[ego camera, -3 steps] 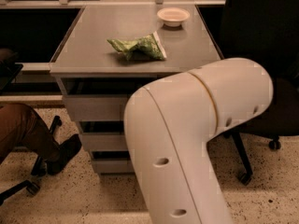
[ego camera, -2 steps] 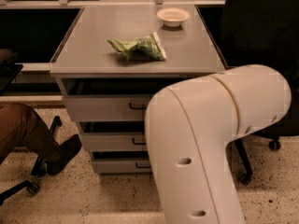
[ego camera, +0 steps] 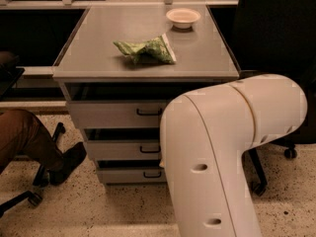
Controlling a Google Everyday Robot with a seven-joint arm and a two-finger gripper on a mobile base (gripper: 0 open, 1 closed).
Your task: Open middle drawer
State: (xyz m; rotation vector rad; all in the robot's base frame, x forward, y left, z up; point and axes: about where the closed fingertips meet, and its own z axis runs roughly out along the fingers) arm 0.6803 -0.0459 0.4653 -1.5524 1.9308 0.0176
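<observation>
A grey cabinet (ego camera: 148, 53) holds three stacked drawers. The middle drawer (ego camera: 121, 151) has a flat light grey front and a small black bar handle (ego camera: 149, 149), and its front sits flush between the top drawer (ego camera: 113, 115) and the bottom drawer (ego camera: 123, 175). My white arm (ego camera: 217, 152) fills the lower right foreground and covers the right part of all three drawer fronts. Only a small tip of the gripper shows at the arm's left edge; otherwise only the arm's thick links are in view.
A green crumpled snack bag (ego camera: 145, 50) and a white bowl (ego camera: 183, 17) lie on the cabinet top. A person's brown trouser leg and dark shoe (ego camera: 66, 163) are at the left by chair castors (ego camera: 34, 197). A black chair (ego camera: 276, 58) stands to the right.
My arm has swung to the right, uncovering more of the drawer fronts and their handles. The drawers have not moved.
</observation>
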